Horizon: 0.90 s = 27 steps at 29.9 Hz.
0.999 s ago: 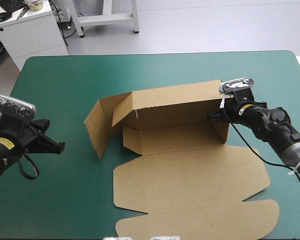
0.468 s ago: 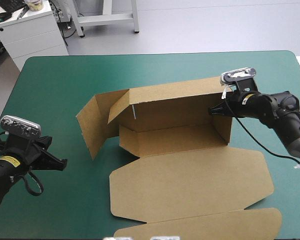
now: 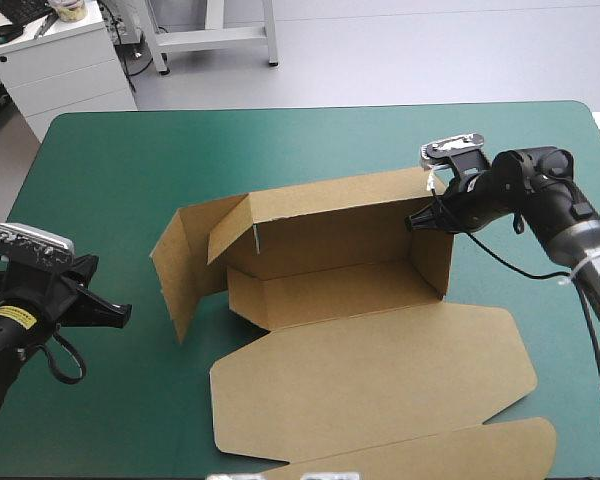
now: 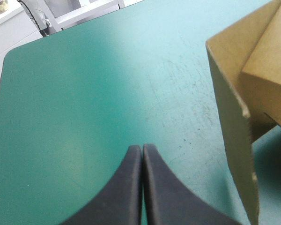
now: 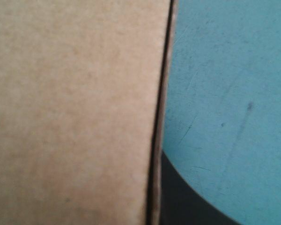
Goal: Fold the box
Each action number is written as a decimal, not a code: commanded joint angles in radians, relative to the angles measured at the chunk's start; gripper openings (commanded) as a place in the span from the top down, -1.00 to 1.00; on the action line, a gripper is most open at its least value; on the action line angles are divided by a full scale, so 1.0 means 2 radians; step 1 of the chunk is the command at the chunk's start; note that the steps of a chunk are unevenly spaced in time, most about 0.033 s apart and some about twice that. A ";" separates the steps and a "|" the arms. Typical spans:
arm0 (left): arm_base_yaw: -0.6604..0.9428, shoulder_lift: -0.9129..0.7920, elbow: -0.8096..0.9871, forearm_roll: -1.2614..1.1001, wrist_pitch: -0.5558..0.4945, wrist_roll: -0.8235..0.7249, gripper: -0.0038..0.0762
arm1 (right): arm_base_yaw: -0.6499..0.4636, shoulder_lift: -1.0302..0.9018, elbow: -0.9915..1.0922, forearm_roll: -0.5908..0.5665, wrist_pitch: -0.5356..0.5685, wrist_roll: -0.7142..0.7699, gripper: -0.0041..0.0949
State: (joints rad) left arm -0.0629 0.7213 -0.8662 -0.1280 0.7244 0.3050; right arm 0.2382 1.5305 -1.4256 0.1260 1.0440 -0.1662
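Nearest the robot, the box's lid (image 3: 380,375) lies flat on the teal-green table (image 3: 110,170), its tuck flap running toward the near edge. I judge it is left flat because the tray must be formed first. The brown box (image 3: 330,285) itself sits about mid-table, only partly raised.

Left of the box and well apart from it, the left gripper (image 3: 120,313) hovers high over bare cover. Its black fingers (image 4: 131,187) are pressed together into one point and hold nothing. It points toward the box's left end, where the end flap (image 3: 180,265) stands swung outward, untucked. That flap looks like this arm's next job, and closed fingers would serve well for pushing it in.

Beyond the box's floor panel, the back wall (image 3: 330,215) stands upright, with an inner tab (image 3: 230,225) at its left end bent forward. At the box's far right corner the right gripper (image 3: 420,222) pinches the board where the back wall meets the right end wall (image 3: 435,260). Its wrist view shows the sheet edge-on with one black finger (image 5: 187,197) close against it and the other hidden behind the board, so the fingers are all but closed on the box. That grip seems meant to keep the corner upright and steady the box while the left end is open. Released, the walls would likely sag outward.
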 commanded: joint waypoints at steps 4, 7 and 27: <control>0.001 -0.001 -0.012 -0.004 -0.046 -0.005 0.93 | -0.001 0.039 -0.047 0.017 0.065 -0.007 0.96; 0.001 -0.001 -0.012 -0.006 -0.046 -0.005 0.93 | -0.001 0.075 -0.087 0.017 0.066 -0.007 0.96; 0.001 -0.001 -0.012 -0.054 -0.039 -0.005 0.93 | -0.001 0.179 -0.229 0.035 0.036 -0.022 -0.56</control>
State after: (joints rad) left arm -0.0629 0.7213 -0.8662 -0.2138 0.7081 0.3050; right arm 0.2382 1.9635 -1.8351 0.1826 1.1391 -0.1939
